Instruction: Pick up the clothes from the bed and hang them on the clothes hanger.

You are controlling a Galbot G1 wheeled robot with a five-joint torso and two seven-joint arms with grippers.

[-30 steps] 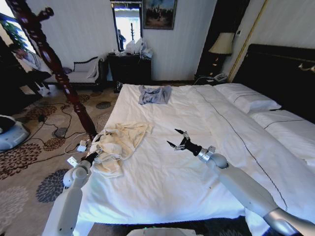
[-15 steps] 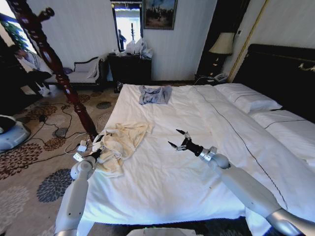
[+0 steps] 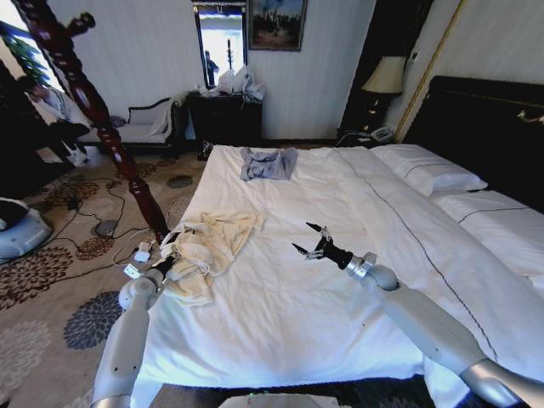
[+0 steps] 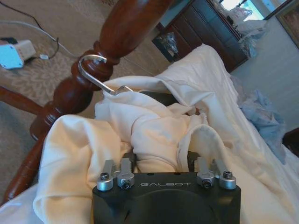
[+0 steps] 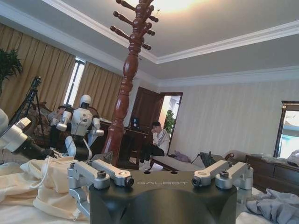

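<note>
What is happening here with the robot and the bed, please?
The robot stands at the side of the bed. Its left gripper is buried in the cream clothes at the bed's left edge, where a metal hanger hook sticks out of the cloth. The right gripper hovers open above the duvet. A grey-blue garment lies farther up.

The clothes [image 4: 154, 135] are thin, matt cream cloth, creased all over, with the hanger's [image 4: 96, 74] hook showing as bare shiny metal against a turned post [image 4: 98, 70] of glossy dark red wood. The left claw [image 4: 163, 163] sits on a matt black plastic body with dull silvery metal links and screws. The bed [image 3: 340, 280] lies under smooth, matt white cloth.
</note>
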